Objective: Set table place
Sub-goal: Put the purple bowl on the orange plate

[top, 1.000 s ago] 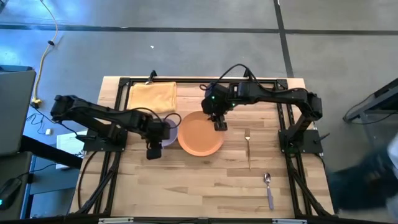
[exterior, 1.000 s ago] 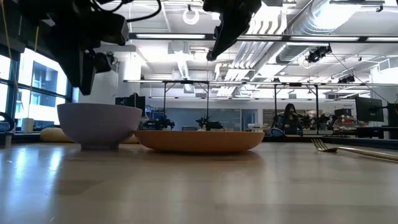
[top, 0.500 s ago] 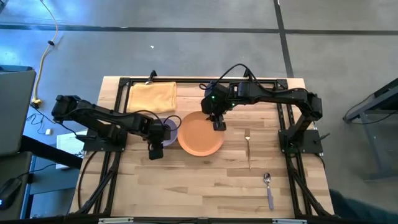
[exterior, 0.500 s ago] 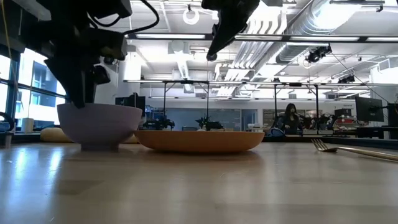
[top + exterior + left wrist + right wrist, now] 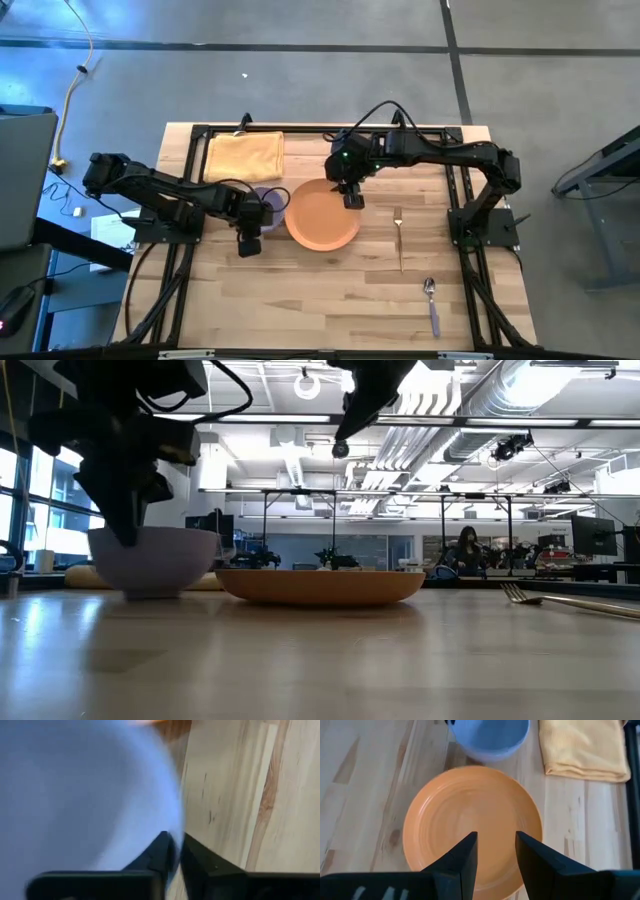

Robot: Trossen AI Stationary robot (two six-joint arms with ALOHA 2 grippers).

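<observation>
Left claw [image 5: 249, 243] pinched on the bowl [image 5: 153, 560] rim, frame centre-left.
Lift it level; keep your parted right claw [image 5: 495, 855] hovering above the plate [image 5: 322, 215].

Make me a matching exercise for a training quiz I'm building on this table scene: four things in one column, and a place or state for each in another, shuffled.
Things:
1. bowl
2. plate
3. cloth
4. spoon

Places or states:
A. lies flat at the table's far edge
B. lies alone near the front right corner
C. rim pinched by the left gripper
D. sits under the open right gripper

Pairs: 1-C, 2-D, 3-A, 4-B
</observation>
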